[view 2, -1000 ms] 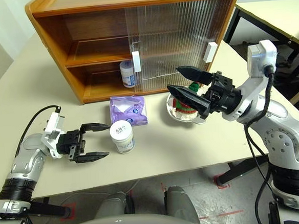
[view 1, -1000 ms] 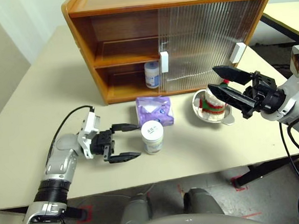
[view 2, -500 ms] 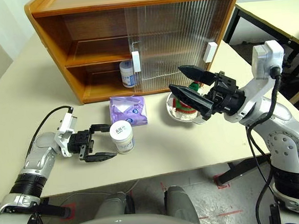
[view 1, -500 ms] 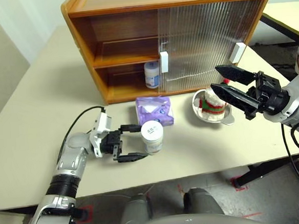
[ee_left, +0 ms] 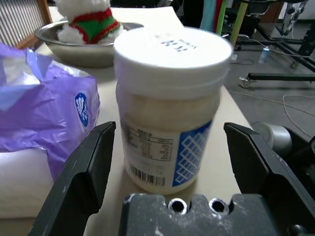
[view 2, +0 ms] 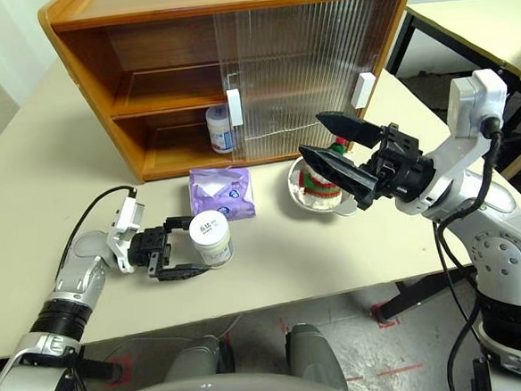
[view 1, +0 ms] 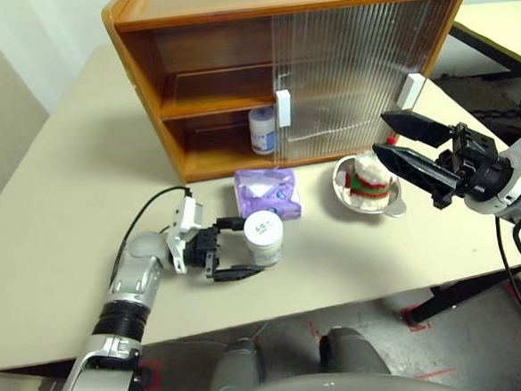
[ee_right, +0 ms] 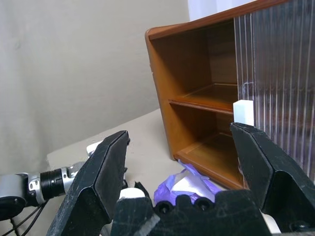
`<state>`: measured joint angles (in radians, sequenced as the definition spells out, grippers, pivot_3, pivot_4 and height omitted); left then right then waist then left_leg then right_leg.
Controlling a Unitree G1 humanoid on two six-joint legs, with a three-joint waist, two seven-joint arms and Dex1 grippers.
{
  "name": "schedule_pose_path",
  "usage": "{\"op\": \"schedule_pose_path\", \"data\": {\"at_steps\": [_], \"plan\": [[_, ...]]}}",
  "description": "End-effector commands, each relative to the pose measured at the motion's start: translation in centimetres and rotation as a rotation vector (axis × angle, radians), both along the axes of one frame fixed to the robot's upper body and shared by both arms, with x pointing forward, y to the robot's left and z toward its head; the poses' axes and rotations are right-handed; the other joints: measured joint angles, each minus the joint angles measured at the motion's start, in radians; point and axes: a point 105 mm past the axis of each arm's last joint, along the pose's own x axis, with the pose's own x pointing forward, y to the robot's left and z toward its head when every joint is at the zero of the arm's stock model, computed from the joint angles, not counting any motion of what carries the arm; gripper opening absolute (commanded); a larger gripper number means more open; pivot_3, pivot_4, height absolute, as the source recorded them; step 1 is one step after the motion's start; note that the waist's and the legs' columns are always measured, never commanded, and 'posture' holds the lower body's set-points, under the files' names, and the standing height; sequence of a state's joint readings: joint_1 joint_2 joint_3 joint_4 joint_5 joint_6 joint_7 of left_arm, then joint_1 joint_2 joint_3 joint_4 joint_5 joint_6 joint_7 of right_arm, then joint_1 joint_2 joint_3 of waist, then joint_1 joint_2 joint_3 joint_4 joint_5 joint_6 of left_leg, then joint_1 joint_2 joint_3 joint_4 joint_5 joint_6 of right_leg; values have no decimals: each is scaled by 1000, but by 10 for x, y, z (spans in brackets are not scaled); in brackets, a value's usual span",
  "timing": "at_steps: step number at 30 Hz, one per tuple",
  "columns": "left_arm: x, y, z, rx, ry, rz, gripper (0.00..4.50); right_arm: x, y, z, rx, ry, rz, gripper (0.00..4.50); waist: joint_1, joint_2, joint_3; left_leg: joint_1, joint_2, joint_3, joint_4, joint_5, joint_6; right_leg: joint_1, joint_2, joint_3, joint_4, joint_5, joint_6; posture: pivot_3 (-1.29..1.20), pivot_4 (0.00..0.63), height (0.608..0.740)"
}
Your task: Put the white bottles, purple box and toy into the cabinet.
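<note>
Left end effector (view 1: 238, 247): spread, either side of near white bottle (view 1: 263, 237), not pinching.
Right end effector (view 1: 399, 146): spread, raised above toy (view 1: 364, 178).
Purple box (view 1: 266, 191): on desk (view 1: 63, 191), before cabinet (view 1: 278, 69).

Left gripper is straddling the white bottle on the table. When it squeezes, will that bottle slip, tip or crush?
The white bottle looks like rigid plastic, so it probably won't crush. Its smooth, rounded wall may slip a little between the left gripper's open fingers. Squat and wide-lidded, it seems unlikely to tip, though an off-centre push could nudge it toward the purple box.
</note>
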<state>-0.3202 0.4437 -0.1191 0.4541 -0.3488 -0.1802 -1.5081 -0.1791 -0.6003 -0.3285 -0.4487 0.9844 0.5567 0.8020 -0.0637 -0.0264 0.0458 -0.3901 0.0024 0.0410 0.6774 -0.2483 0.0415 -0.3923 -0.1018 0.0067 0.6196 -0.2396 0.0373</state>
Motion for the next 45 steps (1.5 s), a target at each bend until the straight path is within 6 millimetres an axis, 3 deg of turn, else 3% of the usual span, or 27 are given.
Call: {"op": "schedule_pose_path", "data": {"at_steps": [1,6,11,15,24,28,34,38,45], "plan": [[4,-2,-2,19,-12,3,4462,-3,-2,6,-4,-27,-10,4500,-2,0,0,0,0,0,0,0,0,0,0,0,0,0,0,-169,0,740],[7,-2,-4,14,0,17,4424,-3,-3,5,-5,-29,-18,4500,-6,0,0,0,0,0,0,0,0,0,0,0,0,0,0,-174,0,740],[7,-1,-2,8,0,23,3085,-3,-2,4,-4,-27,-20,4500,-5,0,0,0,0,0,0,0,0,0,0,0,0,0,1,-167,0,740],[5,2,5,-4,-11,17,3036,-1,-2,3,-3,-23,-19,4500,-6,0,0,0,0,0,0,0,0,0,0,0,0,1,1,-157,0,740],[-2,10,53,-92,-53,45,3036,3,1,0,2,-14,2,4500,-1,1,0,0,1,0,-1,0,0,-1,-1,0,0,0,0,-126,0,740],[20,19,77,-164,-9,218,3035,6,4,-1,8,-14,17,4500,2,1,1,0,1,0,-1,0,0,0,-1,0,0,0,1,-103,0,740],[66,36,86,-186,33,555,3035,7,6,-3,13,-14,26,4500,7,1,1,0,0,0,0,0,0,0,1,0,0,1,3,-98,0,740],[91,45,95,-185,-28,729,3036,7,7,-3,15,-14,23,4500,12,0,1,0,-1,0,0,0,0,0,1,1,0,1,3,-110,0,740],[112,61,79,-115,-32,917,3035,5,6,-3,15,-16,13,4500,13,0,1,0,-1,0,-1,0,0,0,1,1,0,2,1,-126,0,740]]}}
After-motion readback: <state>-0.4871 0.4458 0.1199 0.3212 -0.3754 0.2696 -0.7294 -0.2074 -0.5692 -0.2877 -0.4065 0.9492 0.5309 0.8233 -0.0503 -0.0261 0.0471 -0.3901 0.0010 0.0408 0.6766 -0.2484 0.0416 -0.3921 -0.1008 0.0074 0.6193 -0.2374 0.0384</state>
